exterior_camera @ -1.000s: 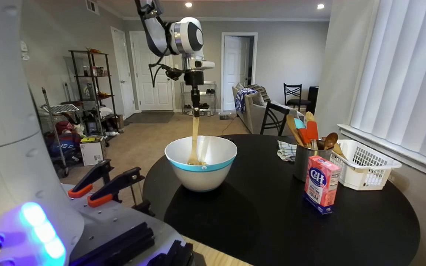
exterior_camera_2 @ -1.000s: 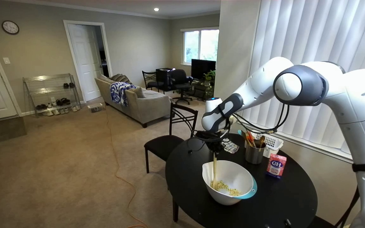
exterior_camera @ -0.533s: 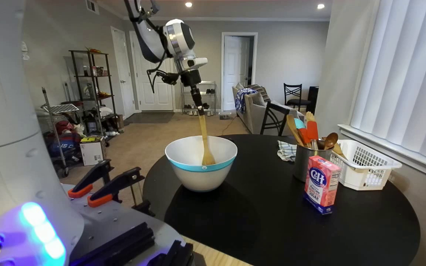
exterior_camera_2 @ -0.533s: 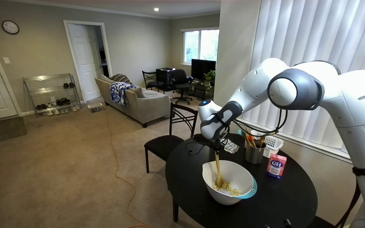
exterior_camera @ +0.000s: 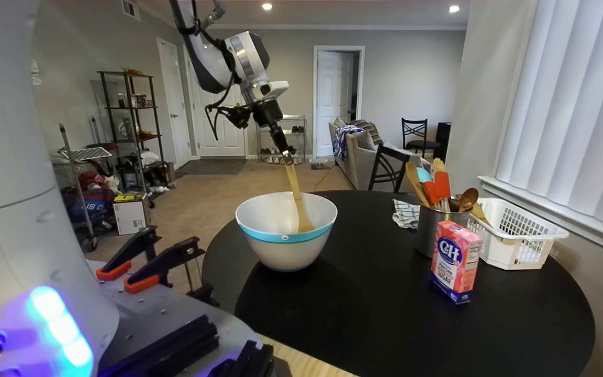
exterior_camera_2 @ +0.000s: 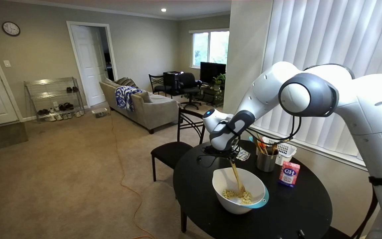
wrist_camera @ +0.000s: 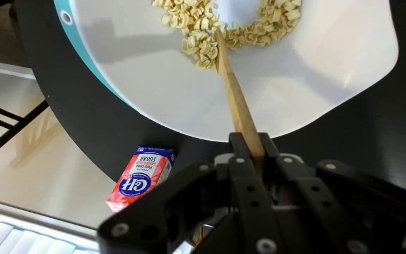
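Black table (exterior_camera: 401,324) bearing bowl (exterior_camera: 287,256); carpet (exterior_camera_2: 75,169), sofa (exterior_camera_2: 144,114) beyond.

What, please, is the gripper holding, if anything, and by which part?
The gripper holds a wooden utensil by the upper part of its handle.

“C&H”, “Pure Cane” and “SUGAR” are printed on the carton (wrist_camera: 141,178). It is seen at the wrist view's eight o'clock.

Black table (exterior_camera: 385,330), bowl (exterior_camera: 286,254), sugar box (exterior_camera: 454,264), utensil pot (exterior_camera_2: 266,163), basket (exterior_camera: 508,257), cloth (exterior_camera: 406,213)
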Available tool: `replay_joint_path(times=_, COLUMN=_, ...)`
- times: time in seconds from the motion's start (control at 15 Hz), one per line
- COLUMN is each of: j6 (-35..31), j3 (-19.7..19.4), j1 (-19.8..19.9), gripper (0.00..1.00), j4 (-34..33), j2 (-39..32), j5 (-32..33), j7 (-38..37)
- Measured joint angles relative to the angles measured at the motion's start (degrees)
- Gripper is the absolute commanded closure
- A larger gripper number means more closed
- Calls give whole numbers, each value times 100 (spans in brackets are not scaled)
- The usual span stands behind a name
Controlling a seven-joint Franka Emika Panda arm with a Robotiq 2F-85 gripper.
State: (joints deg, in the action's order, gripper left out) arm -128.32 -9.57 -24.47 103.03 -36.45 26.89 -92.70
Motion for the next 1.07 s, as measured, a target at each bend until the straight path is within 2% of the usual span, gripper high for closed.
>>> replay_joint_path(times=0.2, j6=24, j3=212, j1=135, gripper=97, j4=0, j2=0, j5=-16, j7=245)
replay_joint_path(times=0.53, j6=23, j3=742, j1=533, gripper=97, j4=-22, j2=3, j5=-475, j7=1221)
replay_joint_path(times=0.8, j6=2, j3=946, j1=723, gripper=97, j4=-71, j2=38, j5=-916, j7=2020)
replay_joint_path(times=1.07, j6=-279, j3=1022, j1=793, gripper=97, j4=-80, j2=46, j5=-1283, j7=2262)
